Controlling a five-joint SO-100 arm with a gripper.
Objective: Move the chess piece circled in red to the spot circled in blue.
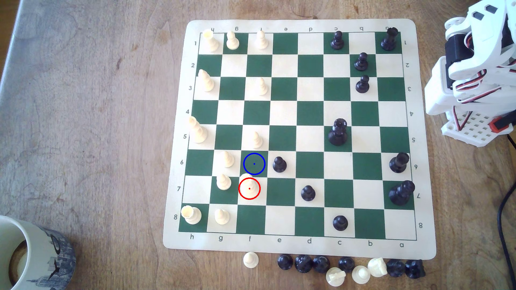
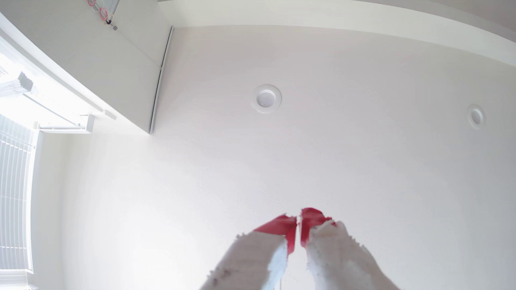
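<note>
The cream chess piece circled in red [image 1: 249, 187] stands on a cream square in the f file, row 7, and the blue-ringed green square [image 1: 254, 164] lies directly next to it, one row on, empty. A cream pawn [image 1: 223, 181] sits just beside the piece, a black pawn [image 1: 279, 164] beside the target. We judge the task not yet begun: our arm [image 1: 472, 69] is folded up off the board at the exterior view's right, well apart. Our gripper [image 2: 298, 223] points at the ceiling, its red-taped tips nearly together, holding nothing. Next we must reach across, open, and descend cleanly.
</note>
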